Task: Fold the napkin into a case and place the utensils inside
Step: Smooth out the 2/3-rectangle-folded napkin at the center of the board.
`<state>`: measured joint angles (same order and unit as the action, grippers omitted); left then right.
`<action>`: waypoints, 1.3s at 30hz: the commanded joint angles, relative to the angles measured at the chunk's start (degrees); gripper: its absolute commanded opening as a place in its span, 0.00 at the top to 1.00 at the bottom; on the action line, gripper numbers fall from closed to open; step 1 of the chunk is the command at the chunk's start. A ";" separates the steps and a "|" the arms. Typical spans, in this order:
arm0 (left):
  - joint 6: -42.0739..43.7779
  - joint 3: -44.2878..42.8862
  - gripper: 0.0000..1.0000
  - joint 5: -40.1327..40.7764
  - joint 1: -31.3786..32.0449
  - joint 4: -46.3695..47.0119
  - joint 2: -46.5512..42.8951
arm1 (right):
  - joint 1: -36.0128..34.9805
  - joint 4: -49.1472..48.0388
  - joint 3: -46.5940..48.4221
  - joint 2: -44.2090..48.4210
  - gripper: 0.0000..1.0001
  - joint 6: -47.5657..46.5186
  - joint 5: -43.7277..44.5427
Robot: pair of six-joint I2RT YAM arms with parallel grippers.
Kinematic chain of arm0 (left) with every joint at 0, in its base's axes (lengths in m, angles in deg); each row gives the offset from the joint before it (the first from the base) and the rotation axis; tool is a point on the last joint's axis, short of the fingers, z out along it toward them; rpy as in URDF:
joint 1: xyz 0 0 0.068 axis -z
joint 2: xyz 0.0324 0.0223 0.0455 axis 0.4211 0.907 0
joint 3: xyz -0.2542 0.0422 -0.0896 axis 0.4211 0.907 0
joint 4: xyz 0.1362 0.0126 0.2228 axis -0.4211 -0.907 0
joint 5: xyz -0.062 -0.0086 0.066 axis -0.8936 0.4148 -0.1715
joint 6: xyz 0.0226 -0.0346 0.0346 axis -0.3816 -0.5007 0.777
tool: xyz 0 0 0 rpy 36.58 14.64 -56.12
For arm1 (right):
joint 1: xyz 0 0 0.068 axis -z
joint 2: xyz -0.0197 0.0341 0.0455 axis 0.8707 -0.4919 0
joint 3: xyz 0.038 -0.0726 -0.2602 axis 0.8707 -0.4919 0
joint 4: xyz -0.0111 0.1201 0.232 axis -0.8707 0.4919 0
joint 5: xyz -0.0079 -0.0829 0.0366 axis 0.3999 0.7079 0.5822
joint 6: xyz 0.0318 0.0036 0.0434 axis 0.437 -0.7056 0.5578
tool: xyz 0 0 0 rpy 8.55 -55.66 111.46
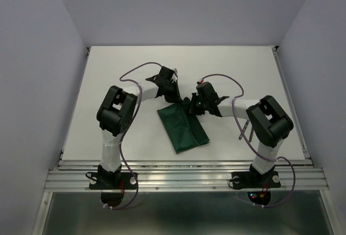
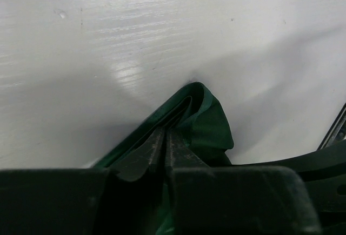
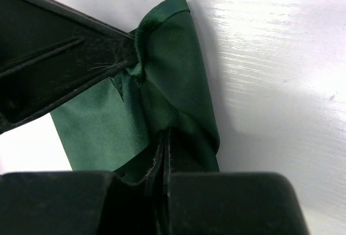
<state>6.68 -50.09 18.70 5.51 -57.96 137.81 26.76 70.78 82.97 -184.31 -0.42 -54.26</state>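
Top external shows me the napkin [image 1: 184, 129] as a narrow folded strip at centre, its far end pinched by both the left gripper [image 1: 174, 97] and the right gripper [image 1: 190, 105]. I judge we're mid-fold. Next I must carry that end nearward with both arms together, while the utensils [image 1: 247, 128] lie apart at right.

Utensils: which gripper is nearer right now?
Right, narrowly. The right gripper is shut on the napkin's far end, left of the utensils; the left gripper pinches the same end just beyond it, farther left.
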 commanded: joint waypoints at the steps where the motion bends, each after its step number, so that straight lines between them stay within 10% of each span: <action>1: 3.00 -1.17 0.81 4.21 0.35 -3.81 -6.78 | -0.50 -1.10 0.99 -1.53 0.99 0.22 0.45; 7: 4.06 -2.49 0.51 10.28 0.35 -7.42 -11.71 | -0.50 -1.10 0.46 -1.00 0.99 1.27 1.95; 11: 3.00 0.75 0.50 8.97 0.35 -6.46 -14.08 | -0.50 -1.10 0.46 -0.65 0.99 1.54 1.69; 19: 0.10 9.54 1.00 1.15 0.96 2.40 -16.81 | -0.50 -1.19 0.72 -0.82 0.99 1.71 1.51; 39: 1.95 7.79 1.00 -1.59 4.13 2.86 -8.38 | -0.50 -1.18 0.90 -1.09 0.99 1.71 1.25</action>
<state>7.14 -39.97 15.94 9.51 -53.83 128.41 26.71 70.26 82.97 -184.69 1.29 -53.77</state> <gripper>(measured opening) 0.019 0.015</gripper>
